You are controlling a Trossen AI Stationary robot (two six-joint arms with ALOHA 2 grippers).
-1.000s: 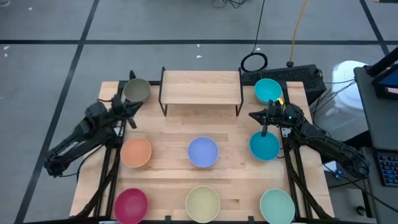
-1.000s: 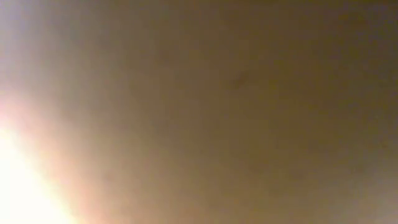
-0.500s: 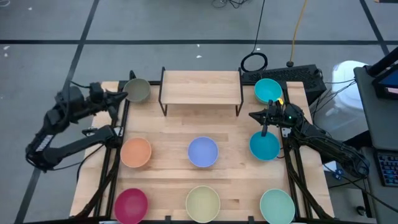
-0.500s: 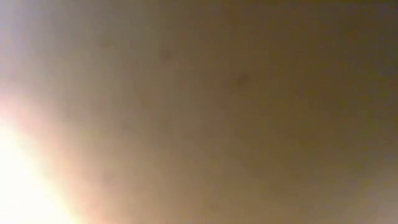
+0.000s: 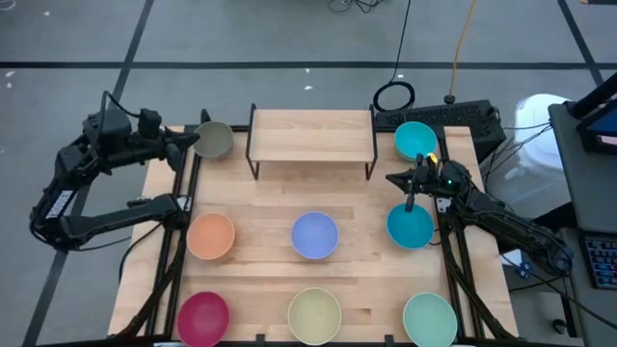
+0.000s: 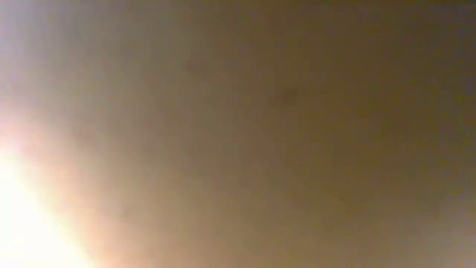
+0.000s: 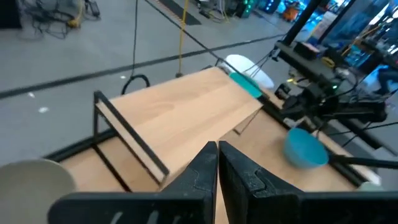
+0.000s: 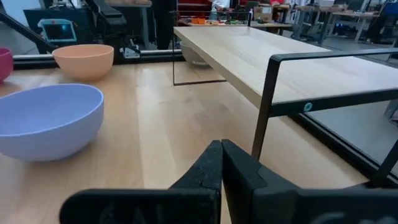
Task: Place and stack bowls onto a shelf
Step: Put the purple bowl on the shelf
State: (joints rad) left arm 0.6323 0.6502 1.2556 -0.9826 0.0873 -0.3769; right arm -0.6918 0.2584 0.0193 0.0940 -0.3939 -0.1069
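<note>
The wooden shelf [image 5: 311,135] stands on black legs at the table's far middle, with nothing on its board. The olive-grey bowl [image 5: 213,140] sits on the table left of it, and a cyan bowl [image 5: 415,140] sits to its right. A second cyan bowl [image 5: 410,226], the orange [image 5: 211,236], periwinkle [image 5: 314,236], magenta [image 5: 202,318], pale yellow [image 5: 315,315] and mint [image 5: 429,318] bowls rest on the table. My left gripper [image 7: 217,149] is shut, beside the olive-grey bowl [image 7: 31,180], pointing at the shelf [image 7: 180,118]. My right gripper [image 8: 221,149] is shut, between the two cyan bowls, pointing left across the table, between the shelf and the periwinkle bowl [image 8: 50,121].
The low view shows only a brown blur. A black cable loop [image 5: 393,96] and a dark box [image 5: 463,120] lie behind the shelf's right end. Black frame rails [image 5: 169,260] run along both table sides. Bare wood lies between the shelf and the periwinkle bowl.
My left arm has swung back and up toward the table's far left corner, and its gripper has turned from the olive-grey bowl's near side to its left side, pointing toward the shelf. The bowls and my right arm have kept still.
</note>
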